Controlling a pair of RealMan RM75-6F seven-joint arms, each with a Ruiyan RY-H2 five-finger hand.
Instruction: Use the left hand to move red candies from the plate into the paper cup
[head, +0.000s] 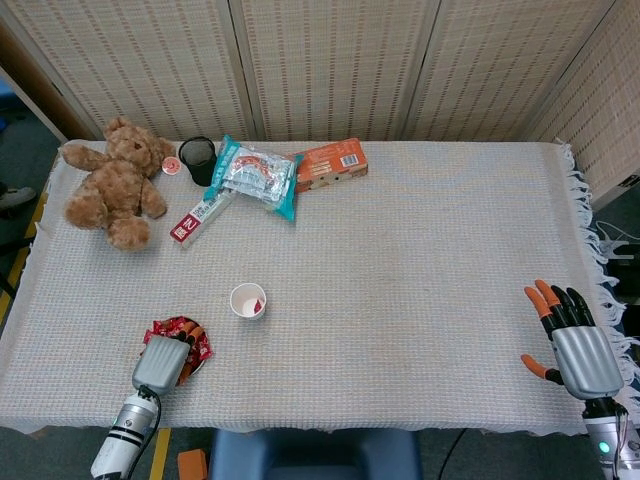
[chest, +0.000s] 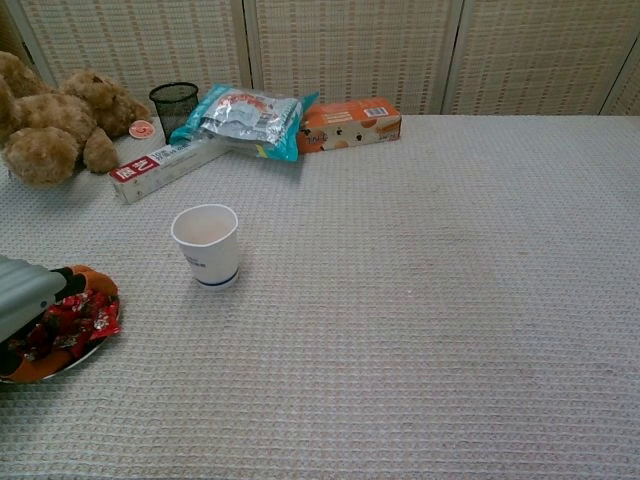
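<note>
Left hand (head: 160, 360) sits on plate (chest: 62, 366) of red candies (chest: 82, 313); whether its fingers pinch one, cannot tell. Paper cup (head: 248, 300), at plate's 1 o'clock, shows some red inside; pile remains.

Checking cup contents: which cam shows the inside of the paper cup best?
Head view: it looks down into the paper cup, where something red lies. Chest view shows the paper cup from the side, mostly wall and rim, its bottom hidden.

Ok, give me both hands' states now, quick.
Left hand: down on the red candies in the plate; grip cannot be told.
Right hand: open, holding nothing.
</note>
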